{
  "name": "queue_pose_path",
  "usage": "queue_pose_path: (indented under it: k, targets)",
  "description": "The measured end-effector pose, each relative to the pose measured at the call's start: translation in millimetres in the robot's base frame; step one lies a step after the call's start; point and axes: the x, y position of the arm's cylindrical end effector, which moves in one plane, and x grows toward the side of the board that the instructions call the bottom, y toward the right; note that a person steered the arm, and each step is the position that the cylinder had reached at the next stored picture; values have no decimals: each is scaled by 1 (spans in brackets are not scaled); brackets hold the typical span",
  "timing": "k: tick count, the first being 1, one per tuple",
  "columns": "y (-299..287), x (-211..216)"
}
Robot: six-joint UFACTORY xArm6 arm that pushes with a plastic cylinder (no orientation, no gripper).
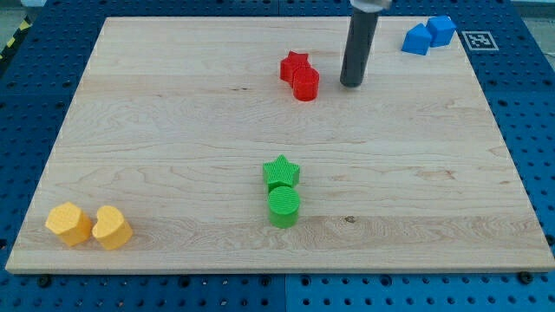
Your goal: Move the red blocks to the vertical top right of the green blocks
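Note:
Two red blocks touch near the view's top centre: a red star (294, 65) and a red cylinder (305, 85) just below-right of it. Two green blocks touch lower down in the middle: a green star (281, 172) and a green cylinder (284, 207) directly below it. My tip (351, 84) rests on the board just to the right of the red cylinder, a short gap apart from it. The rod rises from there out of the view's top.
Two blue blocks (428, 35) sit together at the board's top right corner. A yellow hexagon-like block (69, 223) and a yellow heart (112, 227) sit at the bottom left corner. The wooden board (173, 130) lies on a blue perforated table.

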Motion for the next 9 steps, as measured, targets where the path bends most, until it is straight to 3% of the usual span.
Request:
queue_pose_path:
  k: [2, 4, 7, 9]
  targets:
    - [-37, -48]
    - [-84, -43]
    - [-84, -2]
    - [-86, -2]
